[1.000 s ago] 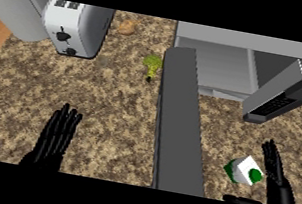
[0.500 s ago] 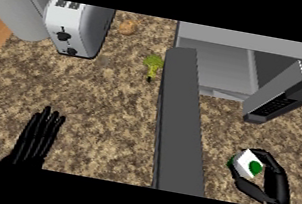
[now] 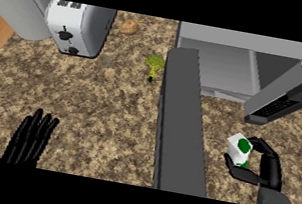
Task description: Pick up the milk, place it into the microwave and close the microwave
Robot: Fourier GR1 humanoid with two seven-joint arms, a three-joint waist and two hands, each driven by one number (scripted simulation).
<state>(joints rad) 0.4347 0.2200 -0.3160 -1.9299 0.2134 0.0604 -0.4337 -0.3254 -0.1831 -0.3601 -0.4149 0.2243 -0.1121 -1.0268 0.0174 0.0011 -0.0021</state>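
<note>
The milk (image 3: 238, 148) is a small white carton with a green mark, at the lower right of the head view, just right of the open microwave door (image 3: 181, 130). My right hand (image 3: 266, 167) is shut on it, fingers and thumb curled round its right and lower sides. The microwave (image 3: 224, 66) stands at the upper right with its cavity open toward me. A dark panel (image 3: 286, 95) slants down from its right side. My left hand (image 3: 31, 136) rests open at the lower left, fingers straight, touching nothing.
A silver toaster (image 3: 77, 27) stands at the upper left. A small green vegetable (image 3: 153, 65) lies just left of the microwave door's far end, and a brown item (image 3: 129, 27) sits at the back. Wooden floor shows past both counter edges.
My right hand has closed round the milk and carried it a little up and left. The left hand has drawn back toward the lower edge.
</note>
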